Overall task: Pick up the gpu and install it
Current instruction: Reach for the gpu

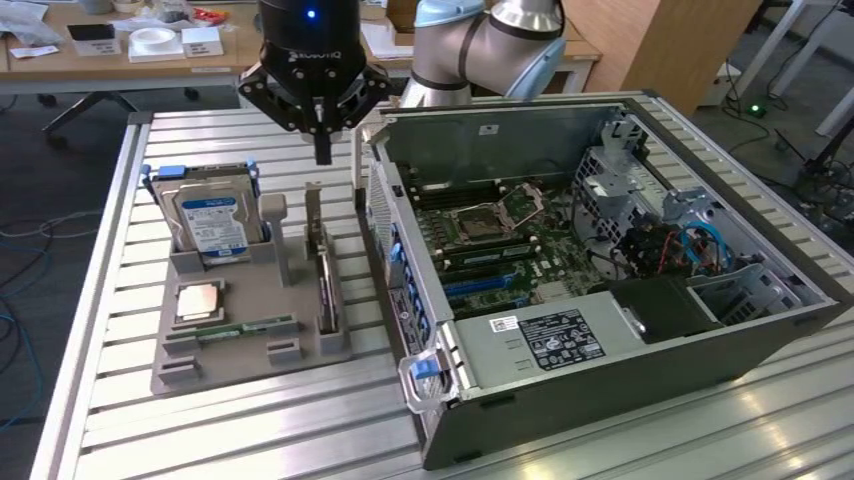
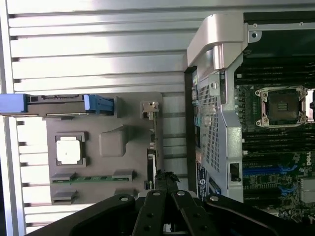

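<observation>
The gpu (image 1: 324,280) is a thin dark card standing on edge in a slot along the side of a grey holder (image 1: 234,345) nearest the case, its metal bracket end at the back. My gripper (image 1: 322,155) hangs above the card's bracket end, fingers shut to a point with nothing between them, clear of the card. In the wrist view the gpu (image 2: 151,147) appears edge-on, running straight out from my gripper (image 2: 166,176). The open computer case (image 1: 747,330) lies to the exterior view's right, its motherboard (image 1: 501,240) exposed with blue card slots (image 1: 481,285).
The holder also carries an upright silver hard drive (image 1: 214,222) with blue rails, a square processor (image 1: 200,300) and a green memory stick (image 1: 254,327). The case's near wall (image 1: 387,250) stands close beside the gpu. All of it rests on a slatted metal table (image 1: 200,440).
</observation>
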`<act>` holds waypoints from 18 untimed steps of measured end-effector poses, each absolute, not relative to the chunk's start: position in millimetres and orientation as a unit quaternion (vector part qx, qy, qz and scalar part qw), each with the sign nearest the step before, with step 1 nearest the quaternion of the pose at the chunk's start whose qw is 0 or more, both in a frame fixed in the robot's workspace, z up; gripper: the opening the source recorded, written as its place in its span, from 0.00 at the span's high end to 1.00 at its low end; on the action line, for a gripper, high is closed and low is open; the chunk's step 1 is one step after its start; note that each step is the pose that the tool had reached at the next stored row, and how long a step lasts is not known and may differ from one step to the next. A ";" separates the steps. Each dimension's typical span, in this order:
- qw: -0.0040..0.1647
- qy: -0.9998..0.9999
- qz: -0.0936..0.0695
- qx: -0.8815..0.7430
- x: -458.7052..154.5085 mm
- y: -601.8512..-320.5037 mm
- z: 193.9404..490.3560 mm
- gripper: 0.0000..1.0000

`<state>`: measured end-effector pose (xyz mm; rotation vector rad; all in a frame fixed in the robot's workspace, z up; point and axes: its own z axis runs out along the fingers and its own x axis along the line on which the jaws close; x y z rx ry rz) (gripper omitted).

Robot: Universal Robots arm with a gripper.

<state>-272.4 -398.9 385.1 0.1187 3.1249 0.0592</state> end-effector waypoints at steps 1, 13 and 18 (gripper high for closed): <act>0.007 0.999 0.019 0.038 -273.9 -398.8 385.0 0.89; 0.007 0.999 0.019 0.038 -277.1 -400.8 384.9 0.89; 0.007 0.999 0.019 0.038 -277.0 -410.3 384.9 0.89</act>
